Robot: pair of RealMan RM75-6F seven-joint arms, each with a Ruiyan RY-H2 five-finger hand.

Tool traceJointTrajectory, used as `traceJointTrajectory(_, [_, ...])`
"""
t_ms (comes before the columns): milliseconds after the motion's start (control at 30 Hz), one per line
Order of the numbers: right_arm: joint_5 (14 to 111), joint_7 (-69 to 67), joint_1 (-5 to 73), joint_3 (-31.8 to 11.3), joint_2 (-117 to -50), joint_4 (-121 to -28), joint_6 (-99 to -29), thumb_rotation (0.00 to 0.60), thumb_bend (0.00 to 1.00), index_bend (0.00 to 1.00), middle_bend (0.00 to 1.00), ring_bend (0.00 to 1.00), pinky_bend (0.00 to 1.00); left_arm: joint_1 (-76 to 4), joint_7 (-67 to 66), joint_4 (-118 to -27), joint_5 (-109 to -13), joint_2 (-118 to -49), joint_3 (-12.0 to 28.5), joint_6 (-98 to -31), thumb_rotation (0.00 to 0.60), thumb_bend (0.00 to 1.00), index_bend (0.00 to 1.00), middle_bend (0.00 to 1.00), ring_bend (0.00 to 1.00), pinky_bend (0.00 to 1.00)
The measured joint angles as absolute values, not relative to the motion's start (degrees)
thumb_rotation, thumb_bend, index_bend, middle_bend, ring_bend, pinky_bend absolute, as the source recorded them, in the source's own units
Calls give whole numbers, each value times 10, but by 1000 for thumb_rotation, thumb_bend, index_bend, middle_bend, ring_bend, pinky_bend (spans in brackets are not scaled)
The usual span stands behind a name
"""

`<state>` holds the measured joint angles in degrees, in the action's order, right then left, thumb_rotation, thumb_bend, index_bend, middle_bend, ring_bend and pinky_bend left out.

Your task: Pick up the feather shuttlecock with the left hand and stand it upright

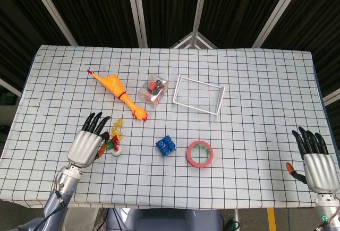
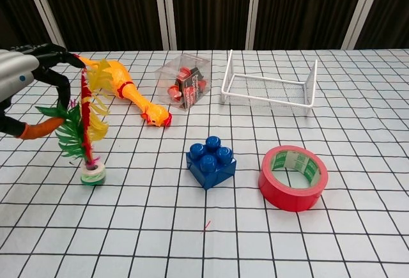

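Note:
The feather shuttlecock (image 1: 115, 139) (image 2: 86, 124) stands upright at the near left of the table, its white-and-green base on the cloth and its red, yellow and green feathers pointing up. My left hand (image 1: 87, 143) (image 2: 25, 77) is just to its left. Its fingers curl over the top of the feathers, and its orange-tipped thumb sits among the green ones. My right hand (image 1: 316, 162) rests at the table's near right edge with fingers spread and nothing in it. It does not show in the chest view.
A yellow rubber chicken (image 1: 119, 95) (image 2: 124, 89) lies behind the shuttlecock. A clear box (image 1: 153, 90) (image 2: 184, 81) and a white wire basket (image 1: 177, 88) (image 2: 268, 104) stand further back. A blue brick (image 1: 166, 146) (image 2: 211, 161) and a red tape roll (image 1: 189, 155) (image 2: 291, 192) lie to the right.

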<state>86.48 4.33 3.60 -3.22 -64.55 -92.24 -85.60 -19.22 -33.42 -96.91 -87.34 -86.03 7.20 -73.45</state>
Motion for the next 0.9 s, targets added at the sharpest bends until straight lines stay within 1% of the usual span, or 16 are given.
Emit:
traceJointTrajectory(67, [865,43,36,-32,-645,-923,-856,600,339,0,0,0,0,-192,-331,-967,-870,-860,69,-734,600,614,590,115,0,69])
traceJointTrajectory(133, [866,42,36,-32,-645,-923,-856,600,339,0,0,0,0,-192,-330,-964,-869,-860,65,-734,600,575,572,107,0,65])
traceJointTrajectory(167, [865,42,36,-31,-645,-923,-855,600,339,0,0,0,0,-192,-330,-962,-870,-860,64,-735,600,545,556,101,0,61])
traceJointTrajectory(233, [865,43,36,-31,-645,-923,-855,600,339,0,0,0,0,-192,-327,-960,-872,-859,61,-736,600,432,497,75,0,37])
traceJointTrajectory(300, [865,43,36,-31,-645,-923,-855,600,339,0,0,0,0,-192,-324,-959,-874,-857,58,-737,600,299,417,31,0,8])
traceJointTrajectory(333, [865,43,36,-31,-644,-923,-855,600,339,0,0,0,0,-191,-322,-960,-875,-854,57,-739,600,265,383,19,0,3])
traceJointTrajectory(433, [865,43,36,-30,-643,-923,-852,600,339,0,0,0,0,-188,-314,-965,-879,-848,52,-745,600,154,213,0,0,0])
traceJointTrajectory(500, [865,43,36,-30,-643,-923,-852,600,340,0,0,0,0,-185,-306,-969,-883,-842,48,-751,600,129,157,0,0,0])
traceJointTrajectory(600, [865,42,35,-30,-642,-923,-853,600,339,0,0,0,0,-178,-289,-980,-892,-828,41,-764,600,110,100,0,0,0])
traceJointTrajectory(900, [867,44,34,-29,-641,-922,-854,600,339,0,0,0,0,-131,-212,-1015,-925,-747,14,-841,600,110,53,0,0,0])
